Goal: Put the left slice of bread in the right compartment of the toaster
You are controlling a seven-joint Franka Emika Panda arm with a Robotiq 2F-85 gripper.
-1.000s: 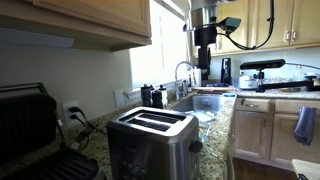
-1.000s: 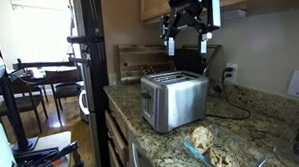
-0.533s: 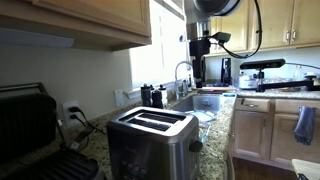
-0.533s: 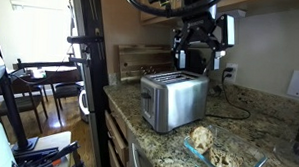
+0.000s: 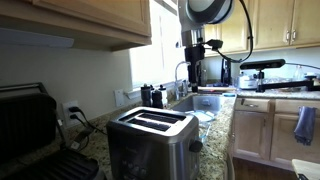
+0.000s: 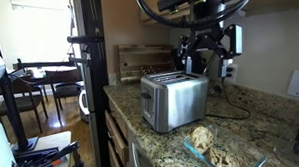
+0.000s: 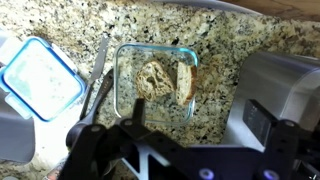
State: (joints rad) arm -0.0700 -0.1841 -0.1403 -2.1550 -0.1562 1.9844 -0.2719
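Wrist view is showing the pincer [image 7: 185, 150] spread wide and holding nothing, hanging high over the glass dish [image 7: 130, 105] that is carrying both slices. Reaching for the bread is looking like the step in hand, and nothing is lifted yet. The left slice [image 7: 153, 80], judging by this view, is lying in the dish and touching the right slice [image 7: 186, 82], which is leaning on edge.

The next move is calling for a straight drop, with the fingers turning to straddle the left slice alone, then a light pinch, since bread is likely crushing easily. The dish walls and the touching neighbour are leaving little room for a finger.

A utensil [image 7: 97, 85] is lying just beside the dish. A blue lid [image 7: 40, 80] is sitting farther along the worktop [image 7: 210, 30], off the likely path. The toaster [image 6: 174, 99] is standing by the worktop's outer edge near the dish, its slots facing up and showing no bread. A black grill [image 5: 30, 125] is sitting beyond it by the wall edge.
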